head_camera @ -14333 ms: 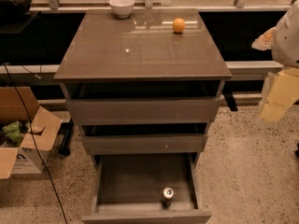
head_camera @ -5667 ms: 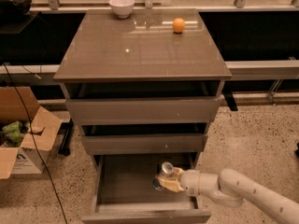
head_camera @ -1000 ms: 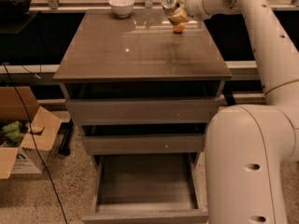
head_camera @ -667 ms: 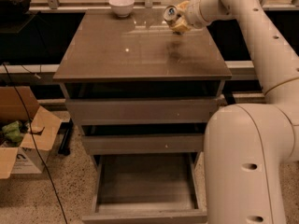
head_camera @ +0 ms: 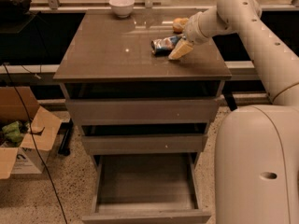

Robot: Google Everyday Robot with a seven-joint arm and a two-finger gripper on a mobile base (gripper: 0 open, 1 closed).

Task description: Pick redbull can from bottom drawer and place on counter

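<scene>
In the single camera view, the robot's white arm reaches in from the right over the glossy grey-brown square surface (head_camera: 117,50) that tops the cabinet. Its end effector (head_camera: 175,48) sits low over the right part of that top. It is pinching the slim blue-and-silver redbull can (head_camera: 161,45), with one cream-coloured finger (head_camera: 180,50) crossing in front of the can's right end. The can lies nearly on its side, its length pointing left, either just above the surface or grazing it; I cannot tell whether it touches. That sideways pose likely comes from the way the can was gripped, so it would need turning upright, or it may roll once let go. Just behind the end effector rests a round orange fruit (head_camera: 179,24), close enough to be nudged. A small white ceramic bowl (head_camera: 122,6) stands well apart at the back edge. Below, the wide shallow grey-brown bottom drawer (head_camera: 145,213) is pulled open with nothing visible inside, while the two upper drawers (head_camera: 140,111) are mostly pushed in. An open brown cardboard box (head_camera: 21,146) sits on the speckled floor to the left. The task looks nearly finished: only setting down and releasing remain.
</scene>
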